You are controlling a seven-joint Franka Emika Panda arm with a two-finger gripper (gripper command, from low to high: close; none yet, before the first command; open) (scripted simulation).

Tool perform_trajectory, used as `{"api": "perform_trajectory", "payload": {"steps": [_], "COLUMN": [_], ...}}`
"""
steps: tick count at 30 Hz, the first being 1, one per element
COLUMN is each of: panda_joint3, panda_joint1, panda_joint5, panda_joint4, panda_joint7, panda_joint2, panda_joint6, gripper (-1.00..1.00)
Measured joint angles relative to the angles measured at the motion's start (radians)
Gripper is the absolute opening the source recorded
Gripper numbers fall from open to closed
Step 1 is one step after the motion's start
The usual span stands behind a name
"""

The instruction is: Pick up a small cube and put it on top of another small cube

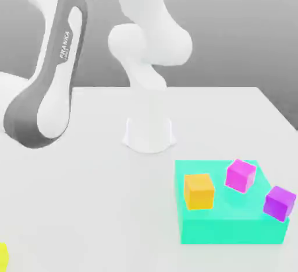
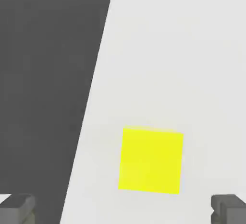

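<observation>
In the hand view a yellow cube (image 2: 151,159) lies flat on the white table (image 2: 182,50), close to the table's edge. My gripper (image 2: 122,210) is above it and open, its two grey fingertips (image 2: 17,208) spread far wider than the cube, with nothing between them. A sliver of the same yellow cube (image 1: 2,256) shows at the exterior view's lower left corner. On a teal block (image 1: 230,227) at the exterior view's lower right rest an orange cube (image 1: 199,191), a magenta cube (image 1: 240,175) and a purple cube (image 1: 279,202).
The arm's grey and white link (image 1: 49,73) hangs over the exterior view's left side, and its white base (image 1: 149,131) stands mid-table. Beyond the table's edge near the yellow cube is dark floor (image 2: 43,84).
</observation>
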Motion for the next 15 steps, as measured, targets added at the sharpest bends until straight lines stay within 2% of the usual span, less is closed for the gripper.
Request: {"api": "perform_trajectory", "payload": {"steps": [2,3,10,15], "panda_joint3": [0.009,0.014,0.015,0.003], "panda_joint1": [-0.010,-0.014,-0.014,0.023], "panda_joint5": [0.015,0.020,0.022,-0.007], "panda_joint4": [0.017,0.023,0.024,-0.028], "panda_joint7": [-0.005,-0.008,-0.009,0.032], "panda_joint2": [0.073,0.101,0.105,-0.053], "panda_joint6": [0.051,0.072,0.076,-0.029], "gripper": [0.00,-1.00,-1.00,-1.00]}}
